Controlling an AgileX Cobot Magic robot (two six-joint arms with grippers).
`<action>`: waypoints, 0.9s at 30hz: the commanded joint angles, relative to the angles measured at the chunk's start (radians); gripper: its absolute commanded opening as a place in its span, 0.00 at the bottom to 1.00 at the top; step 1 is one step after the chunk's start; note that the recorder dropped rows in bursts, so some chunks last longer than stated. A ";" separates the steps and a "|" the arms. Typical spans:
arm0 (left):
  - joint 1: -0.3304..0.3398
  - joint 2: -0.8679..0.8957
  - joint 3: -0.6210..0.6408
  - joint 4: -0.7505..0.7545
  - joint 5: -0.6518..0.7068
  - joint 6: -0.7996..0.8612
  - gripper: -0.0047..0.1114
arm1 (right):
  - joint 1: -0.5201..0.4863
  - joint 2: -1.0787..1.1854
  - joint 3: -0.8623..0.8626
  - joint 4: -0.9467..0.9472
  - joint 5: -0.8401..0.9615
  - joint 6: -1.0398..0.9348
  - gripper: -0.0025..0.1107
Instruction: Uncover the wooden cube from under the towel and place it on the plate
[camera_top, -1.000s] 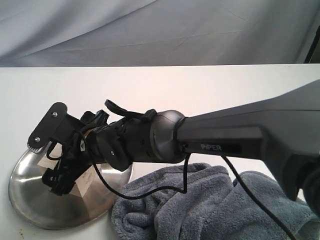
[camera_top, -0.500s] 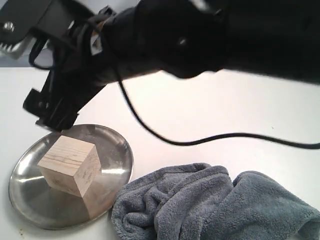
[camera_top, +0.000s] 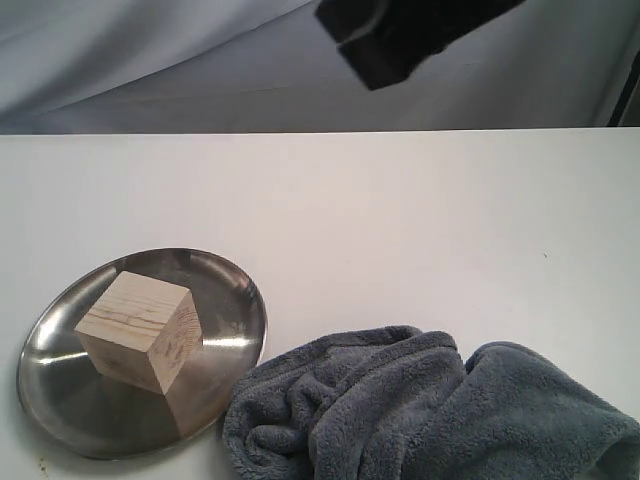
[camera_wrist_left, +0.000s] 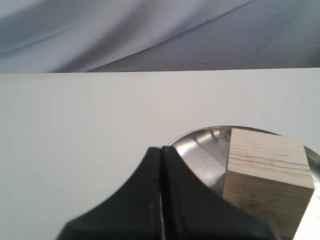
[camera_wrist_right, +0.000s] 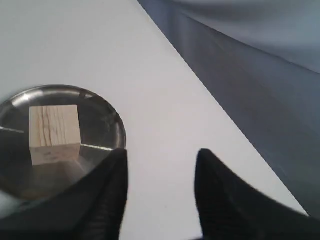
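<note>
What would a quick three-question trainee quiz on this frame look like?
1. True or false: the wooden cube sits on the plate.
2. Where is the towel? A. draped over the cube. B. bunched on the table beside the plate. C. held in a gripper.
3. Which has its fingers closed together, the left gripper or the right gripper?

Key: 1 true. 2 B. 3 left gripper; the right one's fingers stand apart, holding nothing.
</note>
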 joint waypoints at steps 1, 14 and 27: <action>-0.003 -0.003 0.004 0.000 -0.010 -0.002 0.04 | -0.014 -0.101 -0.005 -0.049 0.115 0.020 0.12; -0.003 -0.003 0.004 0.000 -0.010 -0.002 0.04 | -0.014 -0.458 0.028 -0.066 0.183 0.135 0.02; -0.003 -0.003 0.004 0.000 -0.010 -0.002 0.04 | -0.014 -0.923 0.535 -0.046 -0.109 0.172 0.02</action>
